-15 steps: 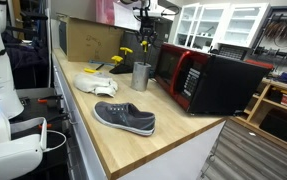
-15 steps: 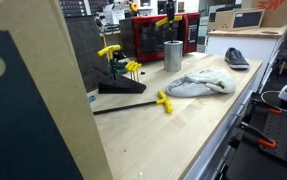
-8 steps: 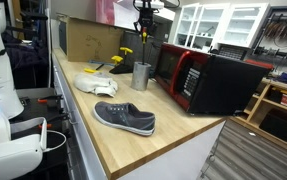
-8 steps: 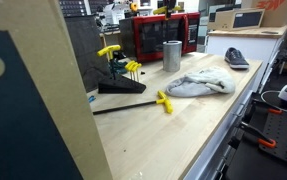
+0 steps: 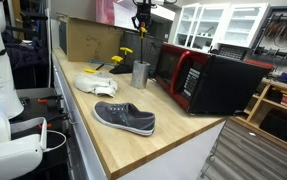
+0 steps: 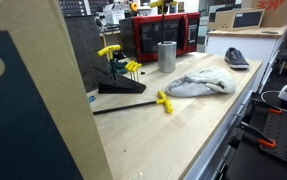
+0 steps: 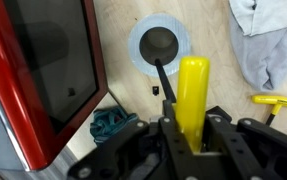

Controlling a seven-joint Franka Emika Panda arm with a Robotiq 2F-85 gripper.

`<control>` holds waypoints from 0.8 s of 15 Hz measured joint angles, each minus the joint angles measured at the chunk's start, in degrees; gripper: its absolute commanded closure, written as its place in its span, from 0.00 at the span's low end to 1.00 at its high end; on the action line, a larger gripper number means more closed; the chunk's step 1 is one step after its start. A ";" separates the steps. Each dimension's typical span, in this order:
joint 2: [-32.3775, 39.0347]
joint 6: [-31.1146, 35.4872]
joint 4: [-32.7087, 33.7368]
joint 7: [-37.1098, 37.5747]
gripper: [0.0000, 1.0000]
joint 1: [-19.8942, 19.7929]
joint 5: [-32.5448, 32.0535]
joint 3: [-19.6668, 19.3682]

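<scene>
My gripper is shut on the yellow handle of a screwdriver-like tool; its thin black shaft points down toward a metal cup standing on the wooden bench directly below. In both exterior views the gripper hangs high above the cup, with the tool's tip inside the rim. A red-and-black microwave stands right beside the cup.
A crumpled white cloth, a grey shoe, a yellow T-handle key and a rack of yellow hex keys lie on the bench. A cardboard box stands at the back. A teal object sits by the microwave.
The gripper has risen with the yellow tool, moving higher above the cup. The cup has shifted slightly; nothing else on the bench has.
</scene>
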 measured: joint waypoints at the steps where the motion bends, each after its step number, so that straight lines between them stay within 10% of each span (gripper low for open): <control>1: -0.49 -0.04 0.00 -0.39 0.95 0.20 0.00 0.02; 12: -2.11 -0.11 1.07 -0.36 0.95 2.24 7.88 0.70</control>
